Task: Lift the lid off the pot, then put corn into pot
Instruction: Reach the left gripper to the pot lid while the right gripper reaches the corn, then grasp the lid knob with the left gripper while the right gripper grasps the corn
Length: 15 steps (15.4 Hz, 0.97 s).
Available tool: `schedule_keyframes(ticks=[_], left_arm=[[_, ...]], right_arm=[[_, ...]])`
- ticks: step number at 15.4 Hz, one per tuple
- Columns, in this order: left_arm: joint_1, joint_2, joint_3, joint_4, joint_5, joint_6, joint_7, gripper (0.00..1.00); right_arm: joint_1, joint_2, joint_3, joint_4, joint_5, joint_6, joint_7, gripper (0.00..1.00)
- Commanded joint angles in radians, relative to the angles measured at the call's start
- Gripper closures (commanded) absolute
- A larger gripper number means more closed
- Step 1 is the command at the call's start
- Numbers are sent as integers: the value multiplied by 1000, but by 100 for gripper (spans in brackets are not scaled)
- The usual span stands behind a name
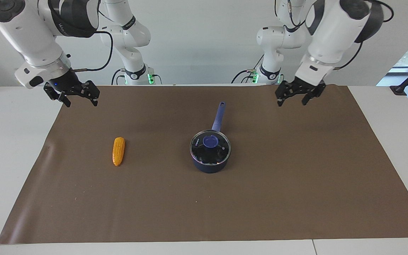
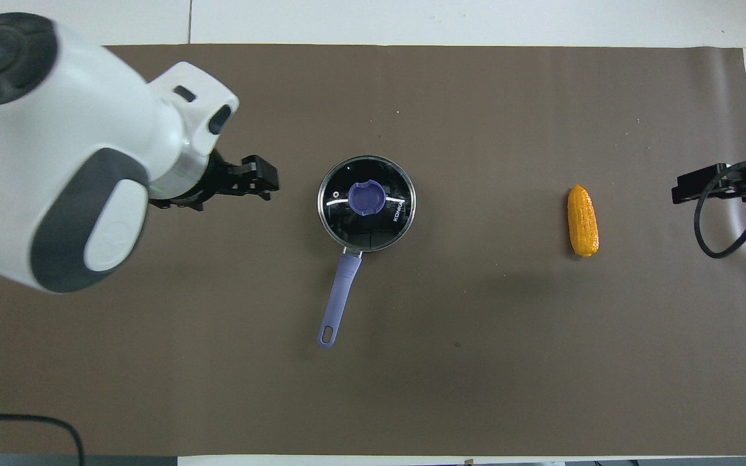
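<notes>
The pot point(image 1: 209, 166) is a small dark blue saucepan in the middle of the brown mat, its long handle point(image 1: 219, 115) pointing toward the robots. The glass lid point(image 1: 210, 148) with a blue knob point(image 1: 210, 141) sits on it. The corn point(image 1: 118, 151) lies flat on the mat toward the right arm's end. My left gripper point(image 1: 292, 102) is open and empty, raised over the mat to the left of the pot. My right gripper point(image 1: 80, 103) is open and empty, raised over the mat's right end. The overhead view shows the lid point(image 2: 366, 202), pot handle point(image 2: 340, 291), corn point(image 2: 583, 221), left gripper point(image 2: 269, 184) and right gripper point(image 2: 687, 186).
A brown mat point(image 1: 296, 184) covers most of the white table point(image 1: 12, 148). Only the pot and the corn lie on it. A black cable point(image 2: 716, 233) hangs from the right arm near the mat's edge.
</notes>
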Motion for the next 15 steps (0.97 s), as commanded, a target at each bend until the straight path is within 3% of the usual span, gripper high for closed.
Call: schedule_keyframes(ticks=[1, 7, 10, 13, 15], left_arm=[[-117, 243, 23, 238, 18, 21, -134, 0], [-188, 338, 20, 231, 87, 138, -136, 0], [-179, 345, 20, 230, 102, 144, -128, 0], [-190, 345, 21, 204, 107, 173, -128, 0], [-193, 345, 20, 194, 105, 190, -128, 0]], right_arm=[[28, 14, 6, -148, 17, 177, 32, 0], [43, 100, 6, -404, 18, 557, 37, 0], [57, 170, 6, -412, 18, 607, 37, 0], [60, 184, 6, -416, 18, 615, 35, 1], [60, 193, 6, -418, 18, 616, 31, 9]])
